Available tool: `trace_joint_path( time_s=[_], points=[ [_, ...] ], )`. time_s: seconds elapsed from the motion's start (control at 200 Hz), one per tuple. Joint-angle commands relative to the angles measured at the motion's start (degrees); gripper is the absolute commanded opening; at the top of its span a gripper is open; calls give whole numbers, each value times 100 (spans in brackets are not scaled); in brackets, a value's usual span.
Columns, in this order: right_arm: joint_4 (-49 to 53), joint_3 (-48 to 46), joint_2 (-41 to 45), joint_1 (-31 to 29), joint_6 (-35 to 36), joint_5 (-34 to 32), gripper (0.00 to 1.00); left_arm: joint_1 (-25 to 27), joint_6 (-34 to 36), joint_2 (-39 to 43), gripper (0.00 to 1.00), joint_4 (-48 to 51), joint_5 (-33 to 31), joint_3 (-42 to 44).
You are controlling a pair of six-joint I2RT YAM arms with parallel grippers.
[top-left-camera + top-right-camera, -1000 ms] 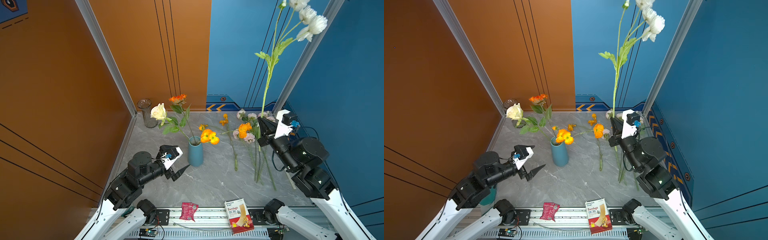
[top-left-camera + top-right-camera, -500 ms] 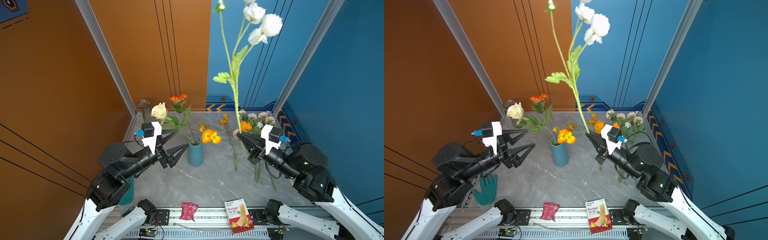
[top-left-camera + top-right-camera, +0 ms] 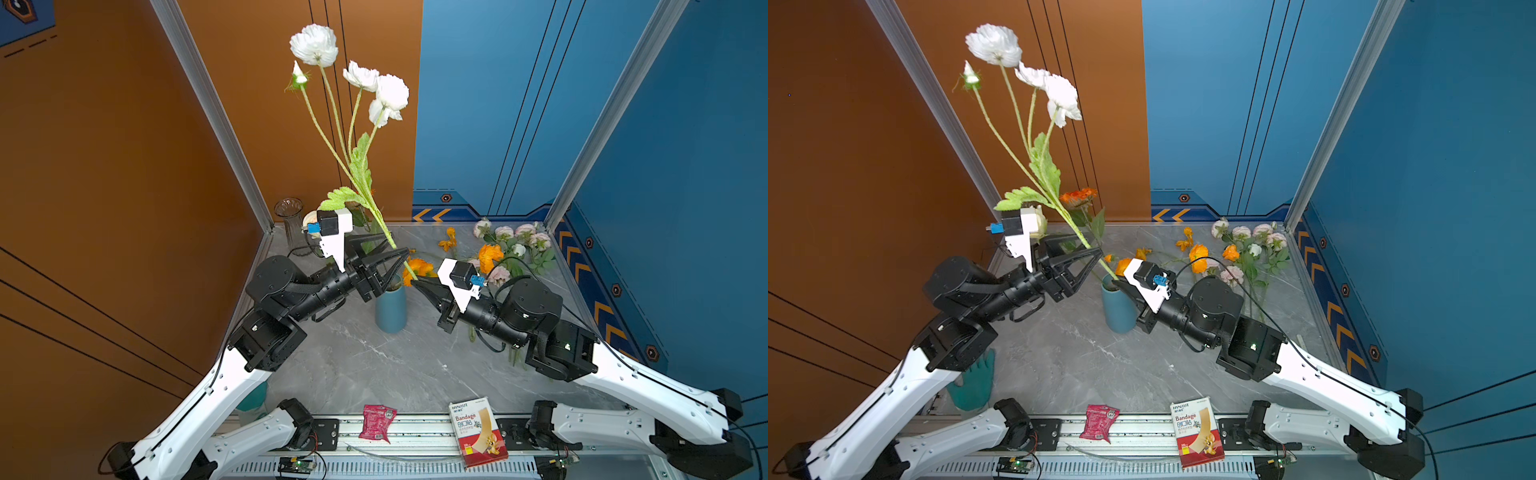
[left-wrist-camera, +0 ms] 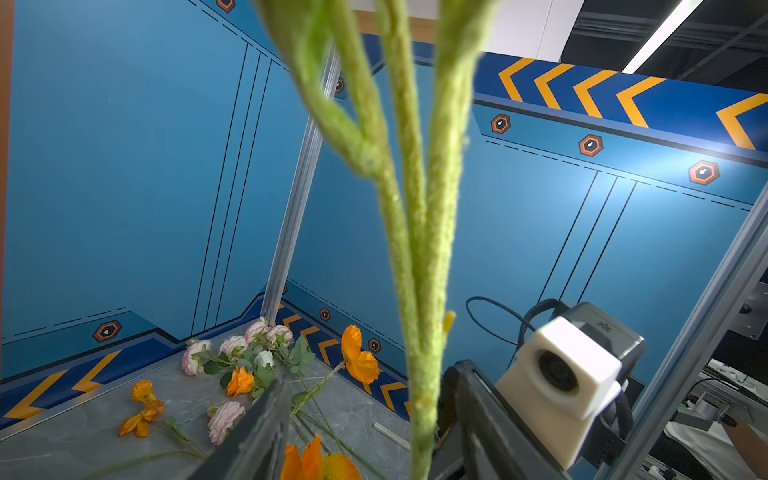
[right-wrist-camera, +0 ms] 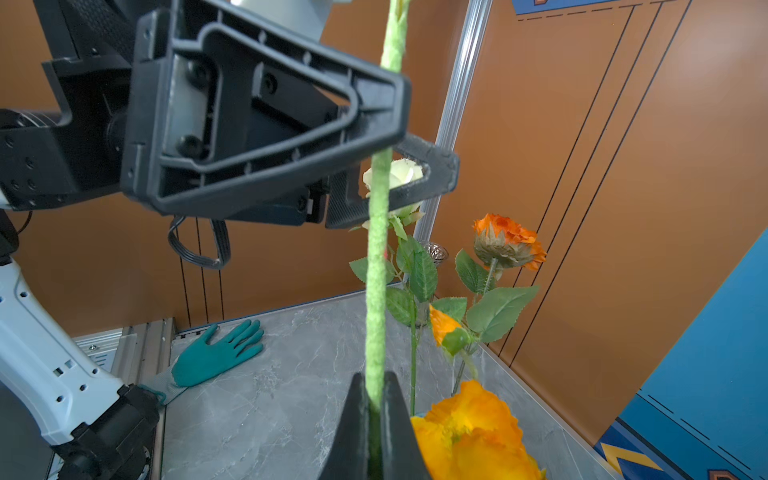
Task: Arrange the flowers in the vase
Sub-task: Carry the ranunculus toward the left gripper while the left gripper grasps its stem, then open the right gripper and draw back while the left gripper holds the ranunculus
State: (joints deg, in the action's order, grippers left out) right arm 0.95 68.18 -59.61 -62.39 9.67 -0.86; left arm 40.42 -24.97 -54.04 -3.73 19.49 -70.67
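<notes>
Here, flower stem (image 5: 376,291) pinched in right jaws, between left jaws.

White-flowered spray (image 3: 360,164): a long fuzzy green stem is branching into three open white blooms and one bud. It is standing raised and leaning left in both top views. The right gripper (image 5: 374,399) is clamping its lower stem well above the vase mouth.

Blue vase (image 3: 390,309): it is standing upright on the table (image 3: 374,365) and holding orange poppies (image 5: 473,432), a cream rose (image 5: 399,174) and an orange bloom (image 5: 509,243).

Loose pink and orange flowers (image 3: 505,249) are lying flat in the far right corner.
</notes>
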Motion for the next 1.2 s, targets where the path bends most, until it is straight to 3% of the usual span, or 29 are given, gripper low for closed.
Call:
trace_joint_path(
  time_s=[0.0,0.08,0.581,0.626,0.721,0.816,0.936,1.031,1.106,1.196],
  points=[
    [-392,238,-73,-39,54,-101,0,47,-69,34,61,-388,-110,21],
    [-451,261,-141,-45,68,-94,0,53,-78,-22,58,-388,-101,40],
    [-488,493,-484,-33,312,-540,0,34,138,-134,0,108,304,-207],
    [-453,422,-419,-28,291,-607,15,27,215,-117,0,240,245,-293],
    [-372,184,-169,-27,273,-768,65,20,436,-74,0,664,96,-545],
    [-89,-13,167,-32,147,-1001,90,-49,663,-30,0,1202,-1,-928],
    [742,-151,633,-33,36,-1274,100,-286,836,62,0,2082,83,-1506],
    [1540,-105,933,-25,-72,-1299,100,-488,1281,-33,0,3263,295,-2198],
    [2140,-60,1108,-13,-237,-1322,100,-550,1637,-29,0,3829,8,-2370],
    [2699,-147,1276,40,-464,-1377,100,-580,1872,71,0,3789,-384,-2092]
  ],
)
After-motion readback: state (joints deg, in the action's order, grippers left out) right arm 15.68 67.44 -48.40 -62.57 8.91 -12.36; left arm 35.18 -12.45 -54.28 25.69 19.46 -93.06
